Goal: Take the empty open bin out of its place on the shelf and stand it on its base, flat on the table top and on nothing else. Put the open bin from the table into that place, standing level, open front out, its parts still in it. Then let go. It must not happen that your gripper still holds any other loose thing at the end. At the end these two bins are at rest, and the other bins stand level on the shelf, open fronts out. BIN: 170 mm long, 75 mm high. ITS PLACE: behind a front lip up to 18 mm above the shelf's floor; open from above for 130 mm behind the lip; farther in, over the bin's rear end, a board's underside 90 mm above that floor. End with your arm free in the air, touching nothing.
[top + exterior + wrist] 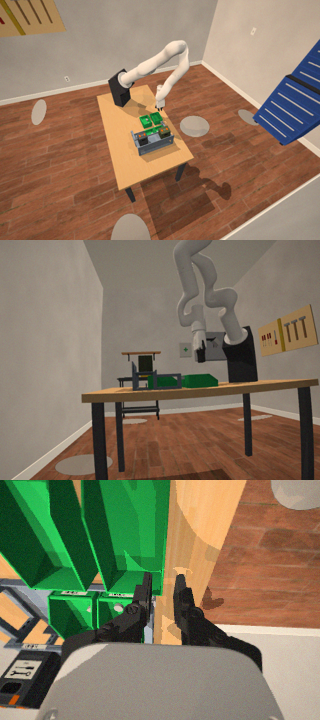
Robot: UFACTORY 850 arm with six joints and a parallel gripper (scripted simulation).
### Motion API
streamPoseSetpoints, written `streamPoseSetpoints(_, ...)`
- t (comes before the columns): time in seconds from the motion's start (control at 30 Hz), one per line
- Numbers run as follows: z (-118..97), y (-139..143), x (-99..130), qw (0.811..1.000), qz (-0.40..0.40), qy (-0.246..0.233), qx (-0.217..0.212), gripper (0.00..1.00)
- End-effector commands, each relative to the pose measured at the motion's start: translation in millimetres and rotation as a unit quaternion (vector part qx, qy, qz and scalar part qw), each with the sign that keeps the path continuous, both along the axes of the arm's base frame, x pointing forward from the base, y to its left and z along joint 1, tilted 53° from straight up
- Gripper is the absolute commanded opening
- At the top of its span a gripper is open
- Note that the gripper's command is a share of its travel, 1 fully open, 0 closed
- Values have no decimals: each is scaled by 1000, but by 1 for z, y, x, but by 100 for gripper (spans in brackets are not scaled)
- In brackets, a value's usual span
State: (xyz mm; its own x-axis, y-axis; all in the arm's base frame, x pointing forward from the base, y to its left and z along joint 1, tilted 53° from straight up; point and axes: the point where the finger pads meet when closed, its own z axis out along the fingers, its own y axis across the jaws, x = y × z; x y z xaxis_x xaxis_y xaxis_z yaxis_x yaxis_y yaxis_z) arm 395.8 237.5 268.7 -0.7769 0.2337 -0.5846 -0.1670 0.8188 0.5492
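Note:
A green open bin stands on the table; no parts show in it. Beside it on the table stands another green open bin, with a small light part inside in the top view. The blue-grey shelf holds green bins, one beside another. Bare shelf floor shows left of them in the wrist view. My gripper is partly open and empty, above the side wall of the bin without visible parts.
A black box and an olive box stand on the shelf's upper board. The shelf's end frames rise beside its bins. The table edge runs close to the right of the shelf and the bin under my gripper.

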Motion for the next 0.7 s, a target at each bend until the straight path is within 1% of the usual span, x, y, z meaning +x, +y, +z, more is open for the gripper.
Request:
streamPoseSetpoints(0.0, 1, 0, 0, 1000, 0, 0, 0, 26)
streamPoseSetpoints(0.3, 1, -1, -1, 1000, 0, 0, 0, 26)
streamPoseSetpoints(0.33, 1, -1, -1, 1000, 0, 0, 0, 0)
streamPoseSetpoints(0.67, 1, -1, -1, 1000, 0, 0, 0, 0)
